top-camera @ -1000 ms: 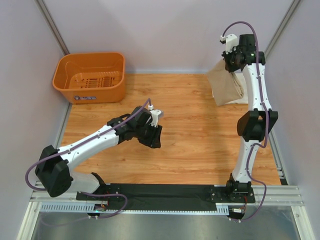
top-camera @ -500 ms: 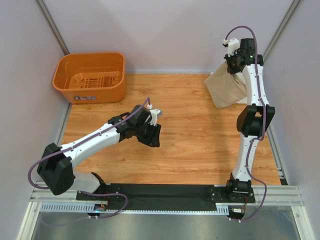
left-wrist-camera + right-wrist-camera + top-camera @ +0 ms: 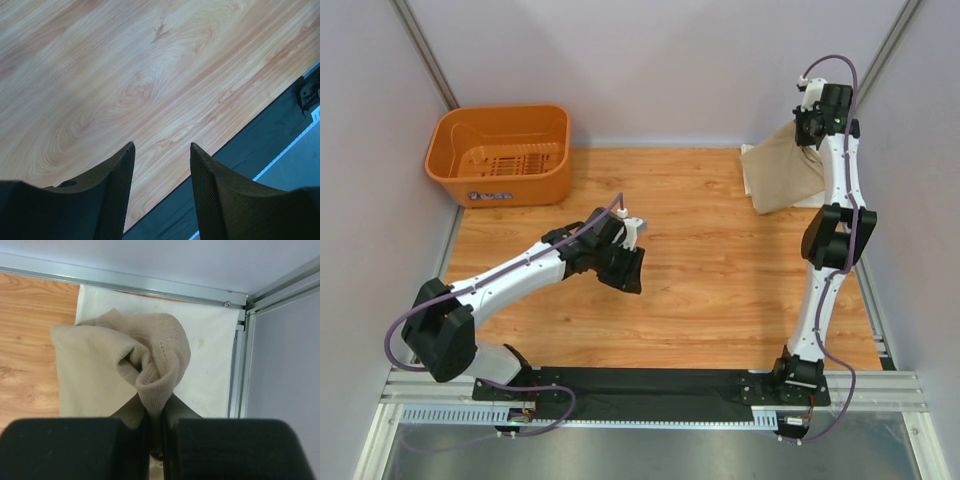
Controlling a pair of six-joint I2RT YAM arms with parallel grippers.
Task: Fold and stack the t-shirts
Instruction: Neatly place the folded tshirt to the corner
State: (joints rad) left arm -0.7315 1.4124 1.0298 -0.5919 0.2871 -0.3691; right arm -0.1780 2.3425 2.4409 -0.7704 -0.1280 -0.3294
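Top: right gripper (image 3: 817, 125) clenched on tan shirt (image 3: 782, 178), which hangs over table's (image 3: 720, 270) 2 o'clock corner. White shirt (image 3: 748, 172) lies under it. Left gripper (image 3: 626, 268) released, empty, mid-table. Basket (image 3: 510, 185) at 10 o'clock.
Left wrist: fingers apart above bare wood.
Right wrist: jaws pinch bunched tan fabric; white shirt flat at 1 o'clock.

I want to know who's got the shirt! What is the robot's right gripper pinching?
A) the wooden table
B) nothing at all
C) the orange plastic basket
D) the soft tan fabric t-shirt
D: in the right wrist view the right gripper is shut on a bunched fold of the soft tan fabric t-shirt.
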